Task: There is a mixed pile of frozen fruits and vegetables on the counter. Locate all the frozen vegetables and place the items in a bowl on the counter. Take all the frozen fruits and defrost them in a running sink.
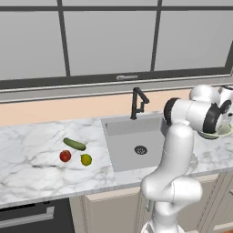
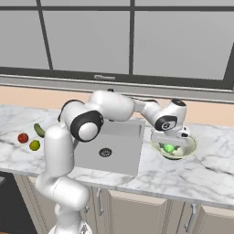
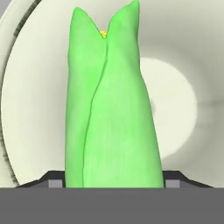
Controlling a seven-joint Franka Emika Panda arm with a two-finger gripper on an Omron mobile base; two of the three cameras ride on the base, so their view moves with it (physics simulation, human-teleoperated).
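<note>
My gripper (image 2: 170,144) hangs in the pale cream-green bowl (image 2: 192,143), shut on the fat light-green vegetable (image 2: 169,148). In the hand view this vegetable (image 3: 109,109) stands between my fingertips (image 3: 54,182), with the bowl's inside (image 3: 188,109) close behind it. The slim dark-green cucumber (image 1: 74,144), the red fruit (image 1: 65,156) and the yellow-green fruit (image 1: 86,159) lie together on the marble counter (image 1: 32,154), left of the sink (image 1: 123,145). They also show at the left in the right base view: cucumber (image 2: 39,130), red fruit (image 2: 23,138), yellow-green fruit (image 2: 34,145).
A black faucet (image 1: 138,102) stands behind the grey sink (image 2: 121,157), with no water seen running. The bowl (image 1: 224,132) sits on the counter right of the sink. My arm reaches over the basin. A window wall runs along the back.
</note>
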